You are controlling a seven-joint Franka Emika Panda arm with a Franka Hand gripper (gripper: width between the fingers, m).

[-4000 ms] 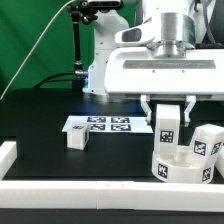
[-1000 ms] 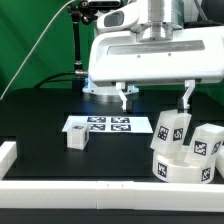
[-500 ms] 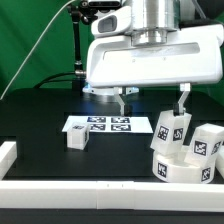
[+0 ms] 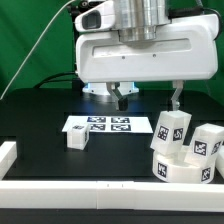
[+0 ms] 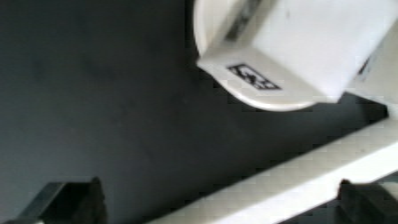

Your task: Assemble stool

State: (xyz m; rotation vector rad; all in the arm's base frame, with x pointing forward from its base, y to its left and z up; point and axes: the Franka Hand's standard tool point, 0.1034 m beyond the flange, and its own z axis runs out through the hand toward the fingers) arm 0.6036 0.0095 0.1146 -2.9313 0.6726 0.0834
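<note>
The round white seat [image 4: 180,168] lies at the exterior view's right, near the front rail. One tagged leg [image 4: 168,130] leans tilted on it. A second leg [image 4: 208,142] sits at the seat's right side; I cannot tell whether it rests on the seat. A third leg [image 4: 79,137] lies alone on the black table to the left. My gripper [image 4: 148,98] is open and empty, above the table and up-left of the tilted leg. In the wrist view a white tagged leg [image 5: 267,50] shows beyond my spread fingertips [image 5: 71,200], well apart from the gripper [image 5: 217,205].
The marker board [image 4: 105,125] lies flat between the lone leg and the seat. A long white rail [image 4: 100,192] runs along the front and shows in the wrist view [image 5: 311,170]. Another rail piece [image 4: 8,152] stands at the left. A green screen is behind.
The gripper, earlier low with its fingers either side of the standing leg, has risen clear of it with its fingers spread wider and moved to the exterior view's left. The leg now leans tilted on the seat.
</note>
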